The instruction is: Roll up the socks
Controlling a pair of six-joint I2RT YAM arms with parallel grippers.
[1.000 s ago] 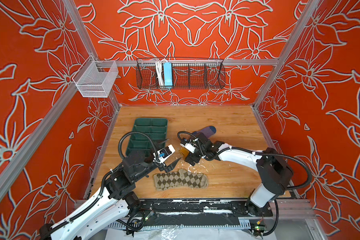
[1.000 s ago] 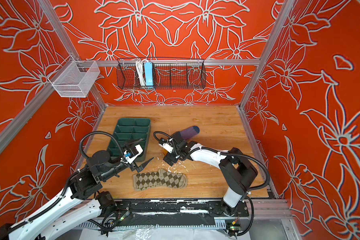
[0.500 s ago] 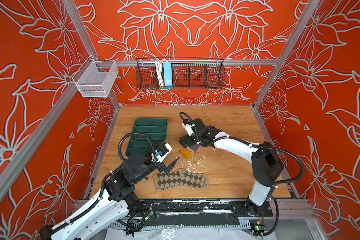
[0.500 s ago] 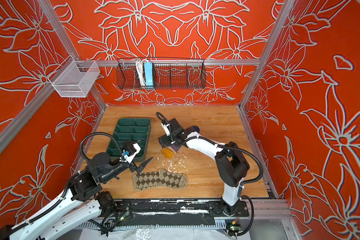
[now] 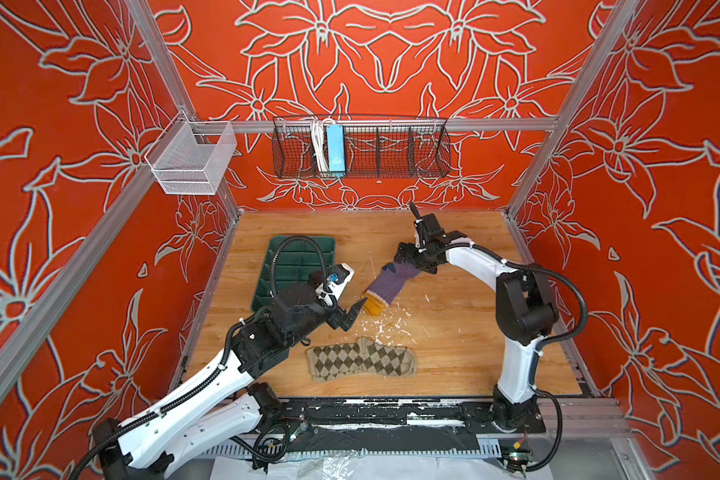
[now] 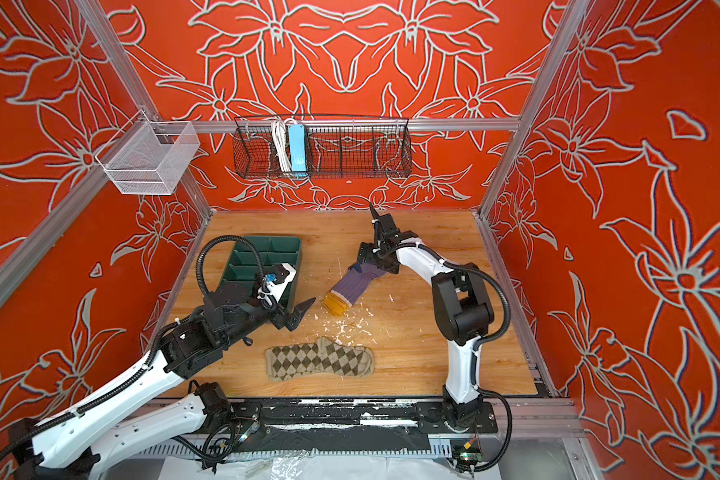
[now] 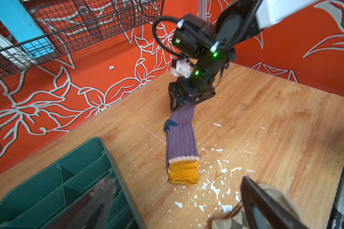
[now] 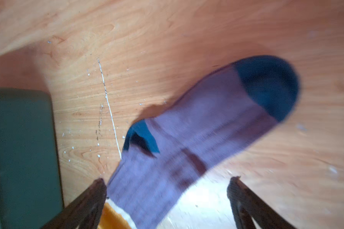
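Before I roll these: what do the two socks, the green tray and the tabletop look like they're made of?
Purple sock: ribbed knit fabric, matte, lying limp.
Argyle sock: soft flat knit, with a diamond pattern that looks knitted in.
Green tray: probably moulded plastic, with a smooth dull sheen and thin dividers.
Tabletop: wood grain, scuffed; real wood or laminate, I cannot tell.

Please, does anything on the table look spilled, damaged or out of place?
Yes. White flecks lie scattered on the wooden table between the purple sock and the argyle sock; they look like chipped debris, not part of the task.
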